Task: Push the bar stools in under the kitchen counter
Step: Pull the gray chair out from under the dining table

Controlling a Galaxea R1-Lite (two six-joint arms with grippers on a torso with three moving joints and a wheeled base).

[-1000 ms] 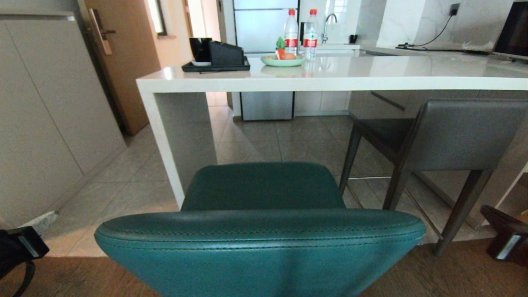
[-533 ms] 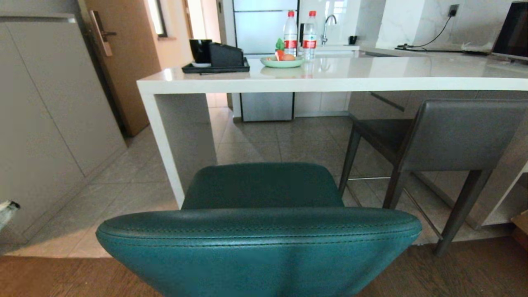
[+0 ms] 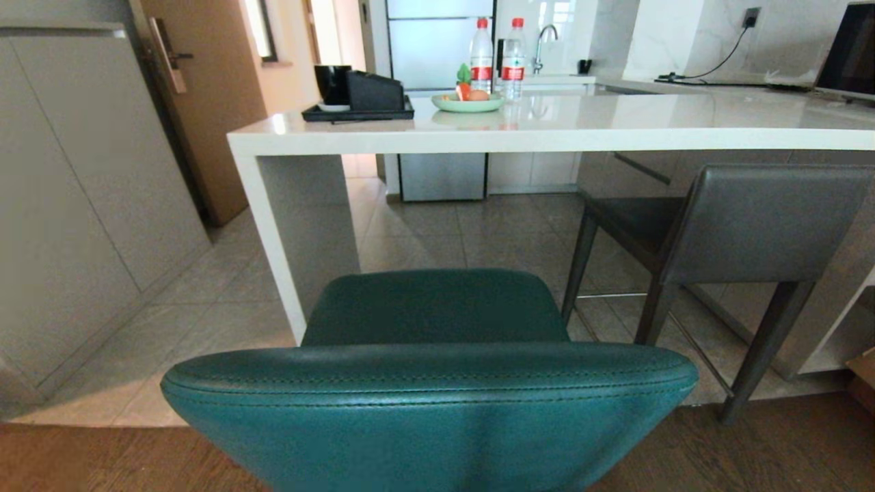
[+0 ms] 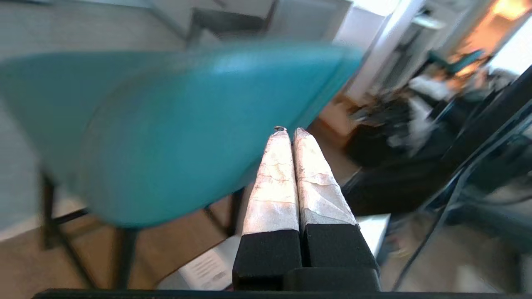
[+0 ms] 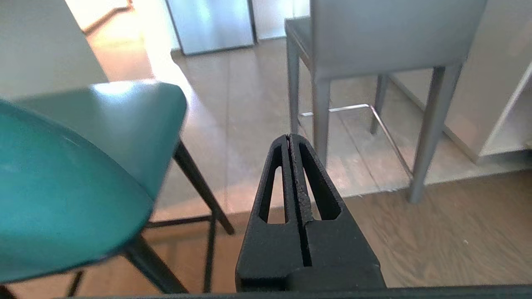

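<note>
Teal stool [image 3: 431, 383] is seen between both closed, empty hands: left hand [image 4: 289, 132] apparently nearer its backrest, right hand [image 5: 290, 139] beside it; worktop [image 3: 547, 126] lies ahead.

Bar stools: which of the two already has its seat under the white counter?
The grey square-backed leather stool: its seat reaches beneath the thick white stone counter. The teal round-backed leather stool stands wholly in front of the counter's edge.

Teal stool [image 3: 431, 383], grey stool [image 3: 752, 225], glossy white counter [image 3: 547, 130], blk tray [image 3: 355, 111].
</note>
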